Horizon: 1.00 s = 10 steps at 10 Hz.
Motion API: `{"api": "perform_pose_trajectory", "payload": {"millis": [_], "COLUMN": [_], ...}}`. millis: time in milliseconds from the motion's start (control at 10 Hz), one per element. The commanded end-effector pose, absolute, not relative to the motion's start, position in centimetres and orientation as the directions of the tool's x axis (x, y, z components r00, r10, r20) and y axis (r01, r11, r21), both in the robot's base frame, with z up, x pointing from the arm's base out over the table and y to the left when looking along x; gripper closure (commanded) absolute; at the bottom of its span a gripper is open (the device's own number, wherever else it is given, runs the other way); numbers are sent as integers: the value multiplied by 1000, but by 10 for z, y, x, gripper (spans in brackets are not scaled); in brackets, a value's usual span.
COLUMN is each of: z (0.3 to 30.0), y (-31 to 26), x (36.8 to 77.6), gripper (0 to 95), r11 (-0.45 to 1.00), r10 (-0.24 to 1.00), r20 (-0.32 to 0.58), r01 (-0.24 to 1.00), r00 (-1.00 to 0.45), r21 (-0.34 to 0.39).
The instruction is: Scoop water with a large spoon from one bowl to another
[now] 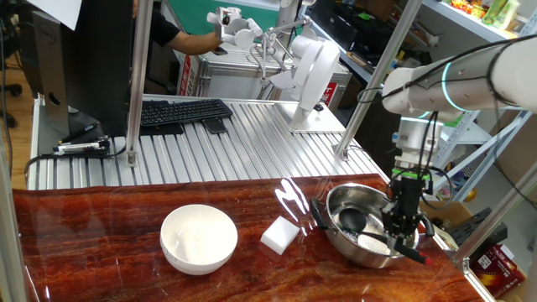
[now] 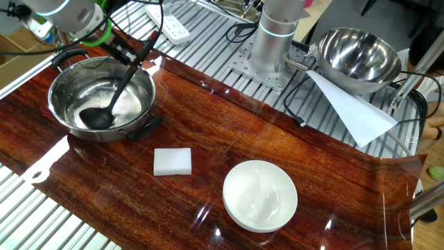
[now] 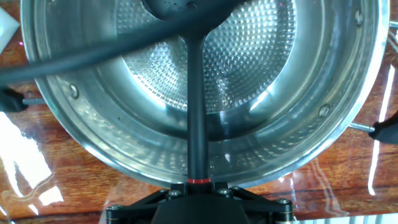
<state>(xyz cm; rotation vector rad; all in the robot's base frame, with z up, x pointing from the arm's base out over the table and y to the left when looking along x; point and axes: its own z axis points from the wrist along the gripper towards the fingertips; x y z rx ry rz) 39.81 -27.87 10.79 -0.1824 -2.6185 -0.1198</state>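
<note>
The large spoon (image 2: 95, 118), a black ladle, rests with its cup low inside the steel bowl (image 2: 69, 125) at the table's end. Its thin handle (image 3: 196, 112) slants up to my gripper (image 3: 198, 186), which is shut on it just behind the red mark (image 3: 199, 182). From the side, the gripper (image 1: 405, 220) hangs over the bowl's (image 1: 336, 239) near rim. Water shows only as a faint sheen on the dimpled bowl floor (image 3: 261, 56). The white bowl (image 2: 260, 196) stands apart on the wood, and I cannot tell whether it holds water.
A white rectangular block (image 2: 173, 161) lies between the two bowls. A second steel bowl (image 2: 359, 55) with a sheet of paper sits behind the table on the ribbed metal surface. The arm's base column (image 2: 274, 42) stands there too. A keyboard (image 1: 180, 111) lies further back.
</note>
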Motion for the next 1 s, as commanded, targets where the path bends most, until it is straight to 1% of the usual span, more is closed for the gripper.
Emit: {"api": "perform_pose_trajectory", "payload": {"millis": [100, 500, 700, 900, 1000], "z": [105, 94, 94, 96, 97], "y": [-279, -289, -290, -290, -291], "x": [397, 399, 399, 398, 397], "gripper": [950, 950, 950, 950, 950], "r11": [988, 991, 991, 993, 994], "r10": [100, 74, 72, 62, 58], "r20": [491, 452, 441, 402, 400], "r01": [144, 118, 115, 95, 90], "r00": [-865, -889, -895, -914, -915], "r21": [52, 68, 71, 63, 63]}}
